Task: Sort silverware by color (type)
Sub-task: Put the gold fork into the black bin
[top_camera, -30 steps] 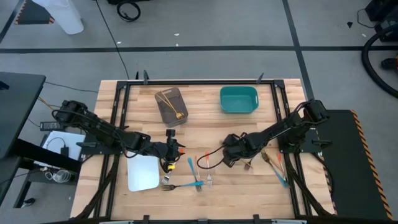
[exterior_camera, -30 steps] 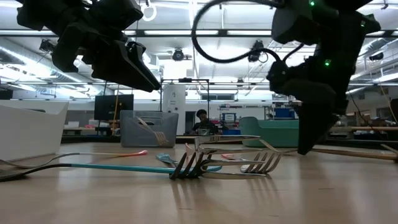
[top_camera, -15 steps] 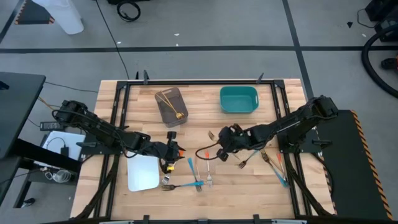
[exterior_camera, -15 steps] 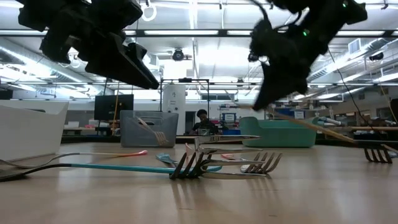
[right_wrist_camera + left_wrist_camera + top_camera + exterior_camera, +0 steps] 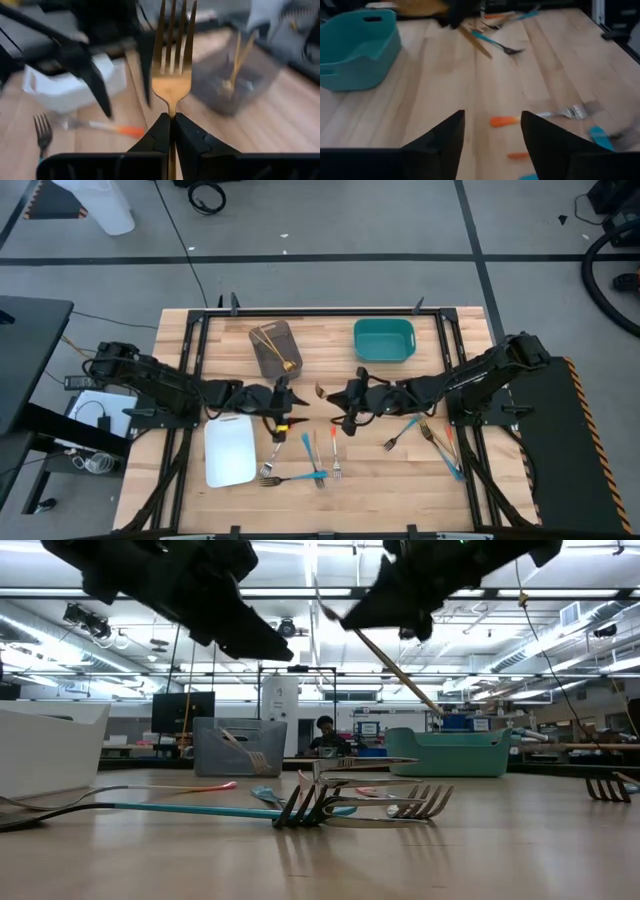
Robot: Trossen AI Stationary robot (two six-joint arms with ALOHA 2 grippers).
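My right gripper (image 5: 340,406) is over the table's middle, shut on an all-gold fork (image 5: 322,392) held above the table. My left gripper (image 5: 286,404) faces it from the left, open (image 5: 492,134) and touching nothing. An orange-handled fork (image 5: 503,121) lies flat on the wood below the left gripper. More forks with blue, orange and dark handles lie flat near the table's front (image 5: 312,460) and on its right side (image 5: 432,438). Gold forks (image 5: 272,346) lean inside the grey tray (image 5: 262,366). My right gripper pinches the gold fork between its two fingers at the neck (image 5: 171,108), just behind the tines. The fork runs along the fingers, tines (image 5: 175,30) pointing ahead toward the table's left. It is lifted clear and tilted, its handle end (image 5: 432,708) slanting down behind the grip.
The teal tray (image 5: 384,356) stands at the far right of the middle and the white tray (image 5: 228,456) at the near left. The two grippers are close together over the centre. A person shows far off in the room (image 5: 323,730).
My right gripper has risen from the table's right side with the gold fork, carried it left toward the middle and turned its tines leftward; the fork is now lifted clear. My left gripper has risen and moved toward the far edge.
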